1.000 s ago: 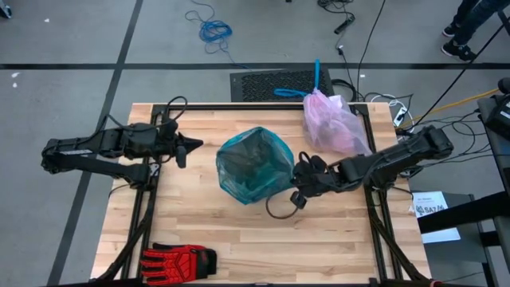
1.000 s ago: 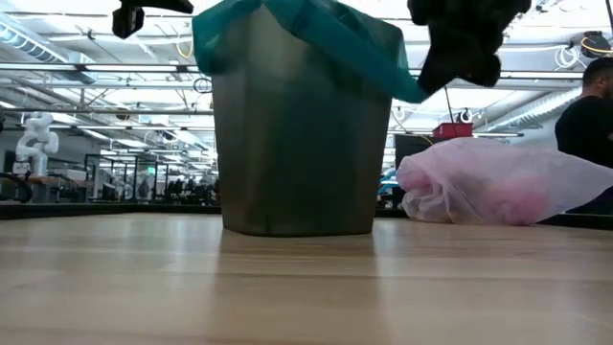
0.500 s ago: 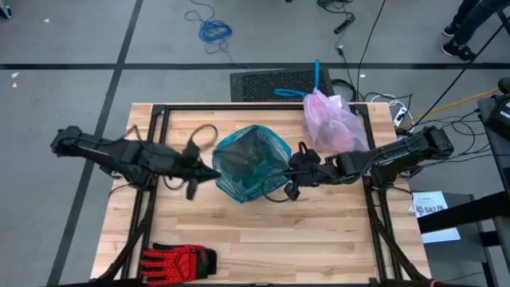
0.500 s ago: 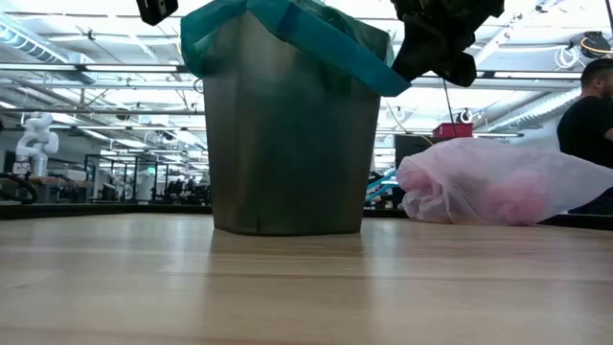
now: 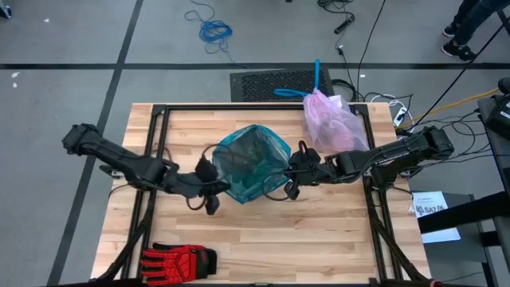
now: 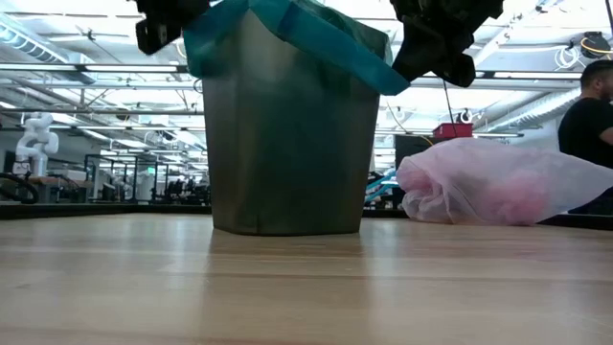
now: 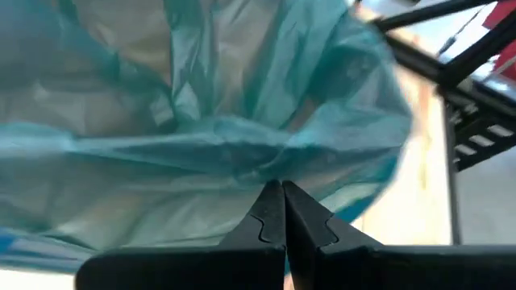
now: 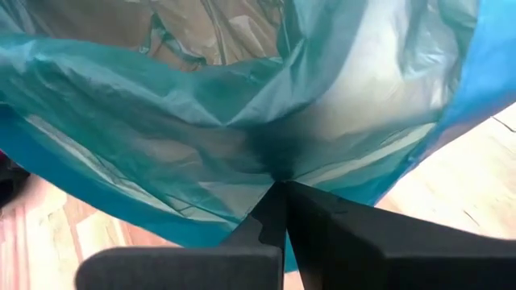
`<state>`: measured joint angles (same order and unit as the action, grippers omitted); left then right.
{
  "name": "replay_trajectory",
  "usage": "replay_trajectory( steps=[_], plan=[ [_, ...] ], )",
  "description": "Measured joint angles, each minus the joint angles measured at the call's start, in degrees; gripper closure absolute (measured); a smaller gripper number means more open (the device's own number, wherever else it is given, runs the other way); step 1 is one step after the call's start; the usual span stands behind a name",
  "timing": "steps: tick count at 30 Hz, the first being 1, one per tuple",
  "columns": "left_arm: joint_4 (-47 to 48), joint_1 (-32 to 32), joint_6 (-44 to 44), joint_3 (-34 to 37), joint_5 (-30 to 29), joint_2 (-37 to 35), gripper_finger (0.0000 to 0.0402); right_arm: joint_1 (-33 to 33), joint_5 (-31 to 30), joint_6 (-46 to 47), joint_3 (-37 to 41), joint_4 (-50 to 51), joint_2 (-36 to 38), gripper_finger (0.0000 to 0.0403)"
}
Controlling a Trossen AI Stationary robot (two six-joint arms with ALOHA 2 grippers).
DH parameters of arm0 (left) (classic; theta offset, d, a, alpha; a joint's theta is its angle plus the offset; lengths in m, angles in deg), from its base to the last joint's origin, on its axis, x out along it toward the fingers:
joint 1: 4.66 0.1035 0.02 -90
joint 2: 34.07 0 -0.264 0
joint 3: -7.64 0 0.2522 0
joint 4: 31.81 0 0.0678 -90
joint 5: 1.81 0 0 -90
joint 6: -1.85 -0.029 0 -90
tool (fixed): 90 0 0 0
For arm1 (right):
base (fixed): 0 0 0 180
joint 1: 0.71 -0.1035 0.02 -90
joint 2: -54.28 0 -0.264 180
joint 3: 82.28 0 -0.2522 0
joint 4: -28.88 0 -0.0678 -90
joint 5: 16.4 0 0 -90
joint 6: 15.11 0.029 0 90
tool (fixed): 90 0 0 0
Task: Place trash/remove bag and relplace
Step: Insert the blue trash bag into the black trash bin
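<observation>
Glove (image 5: 179, 260), red and black, lies at the near left corner of the table (image 5: 319, 239). Further along, the left gripper (image 5: 213, 171) reaches to the left rim of the bin (image 6: 287, 134), its jaws pressed together with the tips against the teal liner (image 5: 253, 162); whether any film is pinched there I cannot tell. The bin stands upright mid-table, the teal liner folded over its rim. On its right side the right gripper (image 5: 292, 171) has its jaws closed on the liner's edge, the plastic gathering to a pucker at the tips. Beyond that arm, the bag (image 5: 332, 123) lies slumped at the far right corner, well apart from the bin, its blue drawstrings (image 5: 307, 84) trailing off the far edge. A person (image 6: 586, 120) stands in the room at far right.
</observation>
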<state>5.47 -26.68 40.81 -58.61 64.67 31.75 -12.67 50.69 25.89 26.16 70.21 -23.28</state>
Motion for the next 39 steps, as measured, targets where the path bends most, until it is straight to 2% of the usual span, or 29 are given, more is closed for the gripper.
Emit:
replay_trajectory(
  steps=[7,16,25,39],
  plan=[
    [0.2,-2.0,2.8,0.0,-0.5,3.7,0.0402,0.0,-1.2,0.8,0.0,0.0,0.0,0.0403],
    [4.6,-4.3,8.7,0.0,-6.6,7.4,0.0402,0.6,-4.5,2.3,0.0,1.3,-0.1,0.0403],
    [4.2,-4.6,11.5,0.0,-7.4,11.8,0.0402,2.3,-4.4,3.4,0.0,4.3,-0.3,0.0403],
    [4.6,-4.7,11.7,0.0,-8.5,12.2,0.0402,2.5,-1.1,6.9,0.9,3.5,-3.1,0.0403]
  ],
)
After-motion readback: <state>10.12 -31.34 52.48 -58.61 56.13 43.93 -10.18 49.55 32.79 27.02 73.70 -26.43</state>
